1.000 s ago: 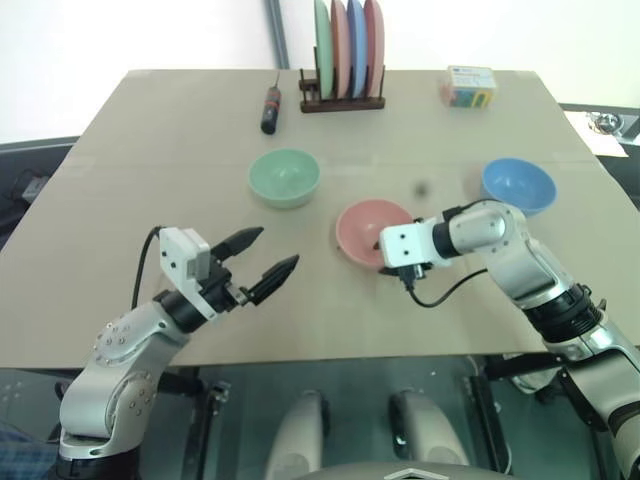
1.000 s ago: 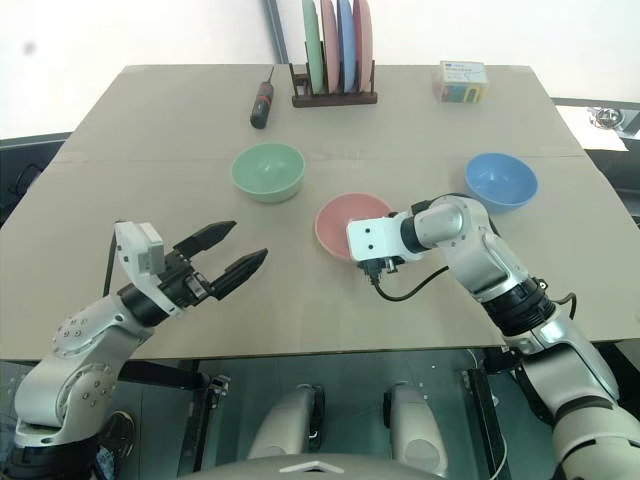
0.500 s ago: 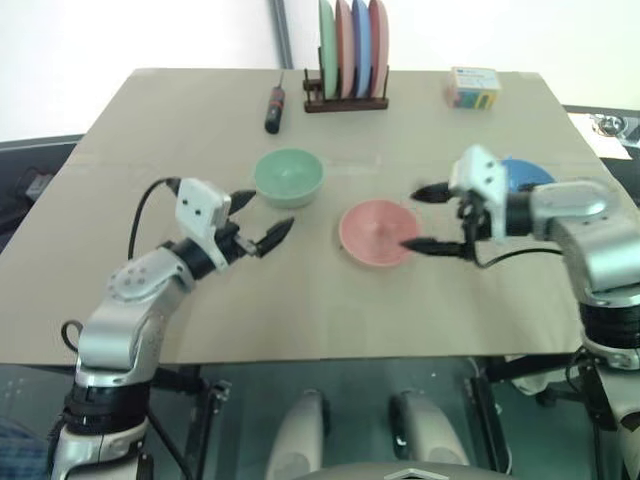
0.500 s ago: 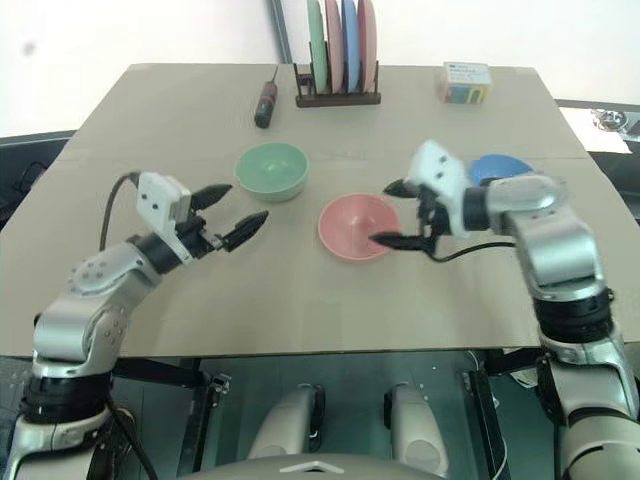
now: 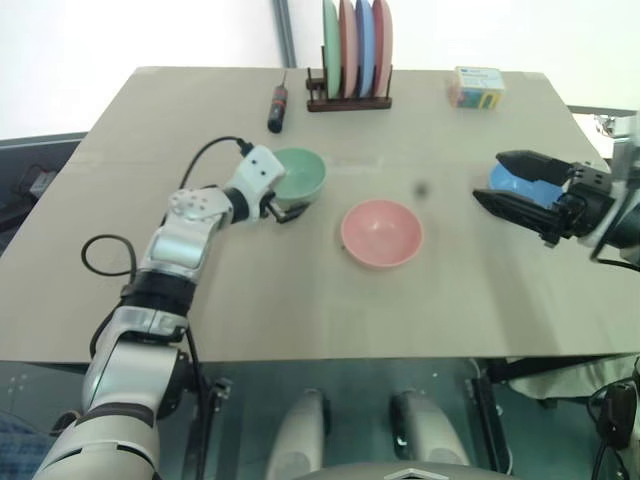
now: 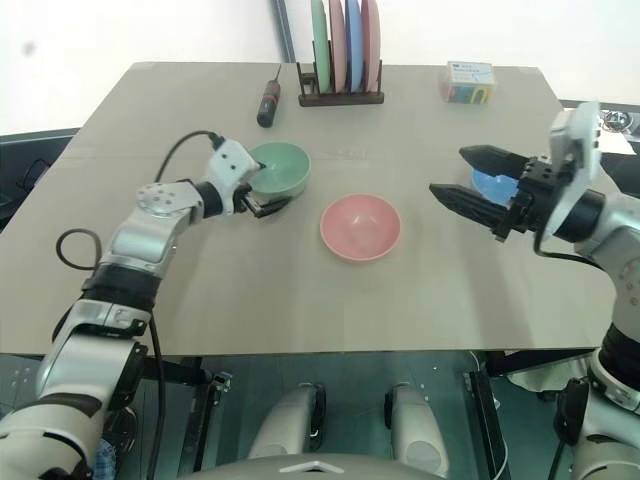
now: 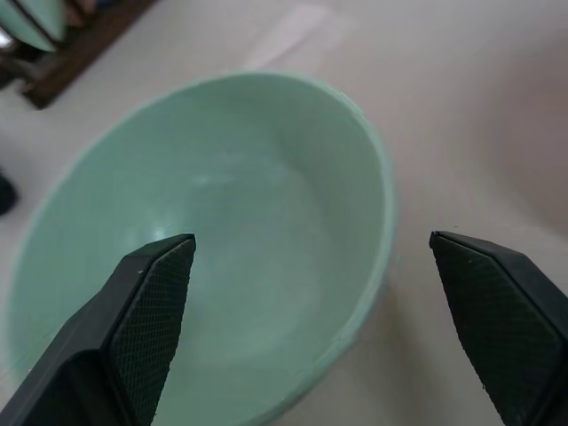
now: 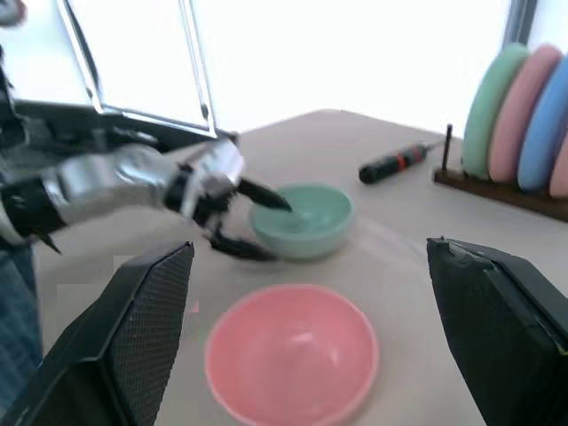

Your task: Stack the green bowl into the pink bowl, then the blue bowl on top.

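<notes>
Nothing stacked yet. Left gripper (image 6: 262,194) spread wide around near rim of green bowl (image 6: 282,167), not pinching. Pink bowl (image 6: 360,227) at table middle, green at its 10 o'clock. Right gripper (image 6: 470,185) spread, empty, over blue bowl (image 6: 490,184) at 3 o'clock.

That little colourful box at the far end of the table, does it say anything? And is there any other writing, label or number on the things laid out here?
Small box: it bears a printed label in several colours, but the print is too small to read.
Screwdriver: no legible marking.
Plates in the rack, green bowl, pink bowl, blue bowl: plain, no text seen.
Nothing here can be quoted.
</notes>
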